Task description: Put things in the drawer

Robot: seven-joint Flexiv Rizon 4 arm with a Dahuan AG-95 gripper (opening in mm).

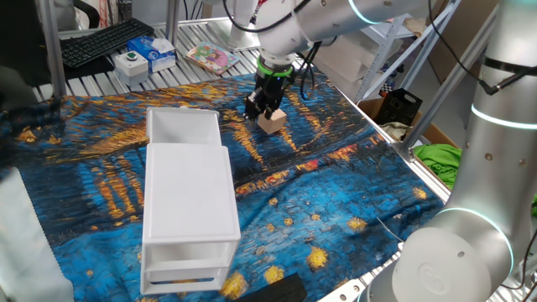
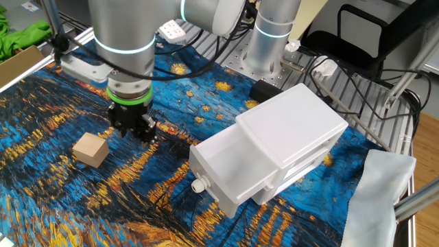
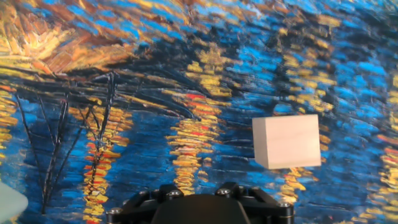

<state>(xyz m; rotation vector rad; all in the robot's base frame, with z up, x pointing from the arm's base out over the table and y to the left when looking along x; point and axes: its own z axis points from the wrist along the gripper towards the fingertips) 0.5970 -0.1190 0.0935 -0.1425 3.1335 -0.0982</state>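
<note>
The small tan wooden cube [image 1: 270, 122] [image 2: 90, 149] [image 3: 287, 141] lies on the blue painted cloth, touched by nothing. My gripper [image 1: 262, 106] [image 2: 132, 127] hovers just beside it, low over the cloth. Its fingers stand a little apart with nothing between them. In the hand view the cube sits to the right of my gripper's line, and the fingertips are out of frame. The drawer [image 1: 183, 127] [image 2: 209, 171], the white cabinet's top tray, is pulled out and looks empty. The cabinet [image 1: 189, 193] [image 2: 291, 127] stands a short way from the cube.
A keyboard [image 1: 105, 40], a small blue box [image 1: 151, 52] and a colourful book [image 1: 210, 57] lie on the rack behind the cloth. A black crate [image 1: 398, 105] and green fabric [image 1: 440, 159] sit off the right edge. White cloth [image 2: 384, 192] hangs beside the cabinet.
</note>
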